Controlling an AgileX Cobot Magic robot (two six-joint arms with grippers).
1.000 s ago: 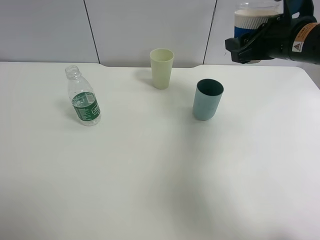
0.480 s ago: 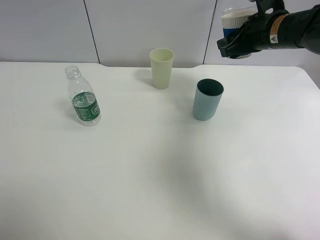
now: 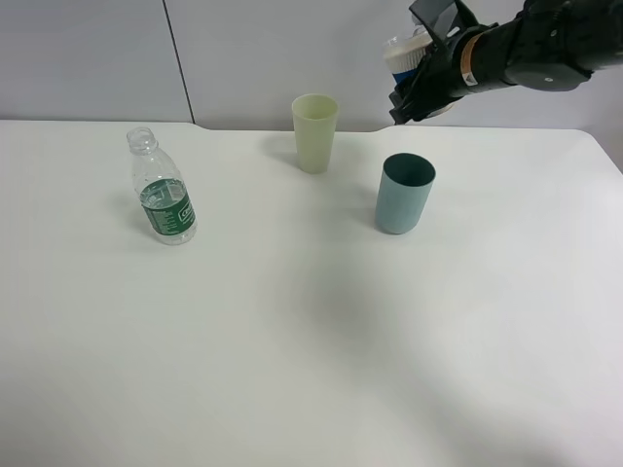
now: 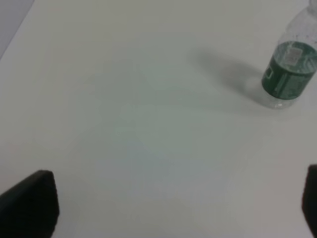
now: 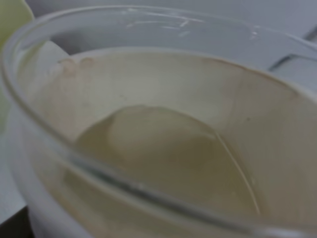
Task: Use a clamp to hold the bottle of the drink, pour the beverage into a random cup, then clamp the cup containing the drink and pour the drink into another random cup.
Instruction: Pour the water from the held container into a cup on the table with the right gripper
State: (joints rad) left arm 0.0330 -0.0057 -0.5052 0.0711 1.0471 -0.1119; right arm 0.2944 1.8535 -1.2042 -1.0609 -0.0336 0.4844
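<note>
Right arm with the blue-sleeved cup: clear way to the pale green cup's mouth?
Probably yes. The right end effector holds the blue-sleeved cup in the air, above and right of the pale green cup, nothing between them. The teal cup stands lower, nearer the camera, off that line.

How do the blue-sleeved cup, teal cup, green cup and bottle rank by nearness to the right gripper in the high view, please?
1. Blue-sleeved cup, held in the right gripper.
2. Teal cup and green cup, standing nearby: too close to call.
3. Bottle, far left.

Table (image 3: 292, 341): bottle (image 3: 164, 190) (part-full?), green cup (image 3: 314, 133), teal cup (image 3: 404, 195)
</note>
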